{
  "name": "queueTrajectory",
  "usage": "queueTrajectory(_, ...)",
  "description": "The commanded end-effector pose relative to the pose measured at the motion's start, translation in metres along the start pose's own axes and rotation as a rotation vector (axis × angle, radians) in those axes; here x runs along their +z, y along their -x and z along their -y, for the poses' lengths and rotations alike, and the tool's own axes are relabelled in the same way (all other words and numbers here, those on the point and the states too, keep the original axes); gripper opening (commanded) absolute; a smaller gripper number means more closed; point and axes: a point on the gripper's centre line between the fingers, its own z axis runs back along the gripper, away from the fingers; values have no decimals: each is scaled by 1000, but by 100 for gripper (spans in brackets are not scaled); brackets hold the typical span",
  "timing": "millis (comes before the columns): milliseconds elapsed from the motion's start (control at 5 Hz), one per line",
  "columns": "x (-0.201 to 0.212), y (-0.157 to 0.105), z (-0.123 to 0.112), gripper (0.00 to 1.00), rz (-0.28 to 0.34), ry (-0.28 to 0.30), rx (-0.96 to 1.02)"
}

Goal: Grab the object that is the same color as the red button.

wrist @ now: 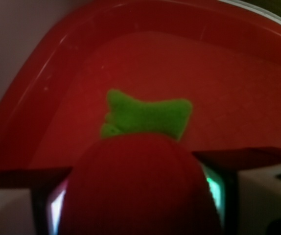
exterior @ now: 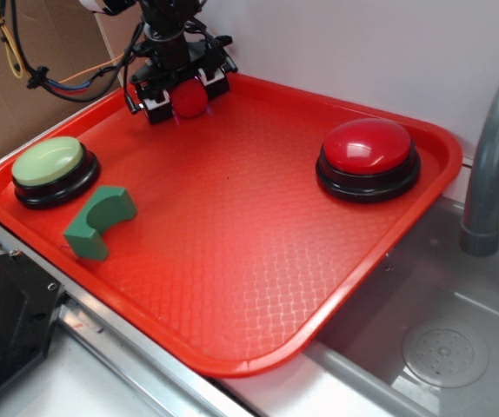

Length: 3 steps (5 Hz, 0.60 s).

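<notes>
The object, a small matte red ball (exterior: 189, 98), is at the tray's far left corner, between the fingers of my gripper (exterior: 188, 99). In the wrist view the ball (wrist: 135, 171) fills the gap between both pads (wrist: 57, 208), which press on its sides, and its green stem (wrist: 148, 117) points away from the camera. My gripper (wrist: 137, 198) is shut on the ball. I cannot tell whether the ball rests on the tray or hangs just above it. The red button (exterior: 367, 148), a glossy dome on a black base, stands at the tray's right side, far from the gripper.
Everything sits on a red tray (exterior: 232, 261) with a raised rim. A pale green dome button (exterior: 49, 162) and a green arch block (exterior: 100, 221) stand at the left. A metal sink (exterior: 441, 347) and grey faucet (exterior: 493, 165) lie to the right.
</notes>
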Motion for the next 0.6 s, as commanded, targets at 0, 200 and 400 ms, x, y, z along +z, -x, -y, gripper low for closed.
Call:
queueTrajectory(0,66,-24,-2,0,-94,-18,-330)
queueTrajectory(200,90,-11,5,0,-226,-35,-581)
queueTrajectory(400,106,5,5,0,-290,-33,-835)
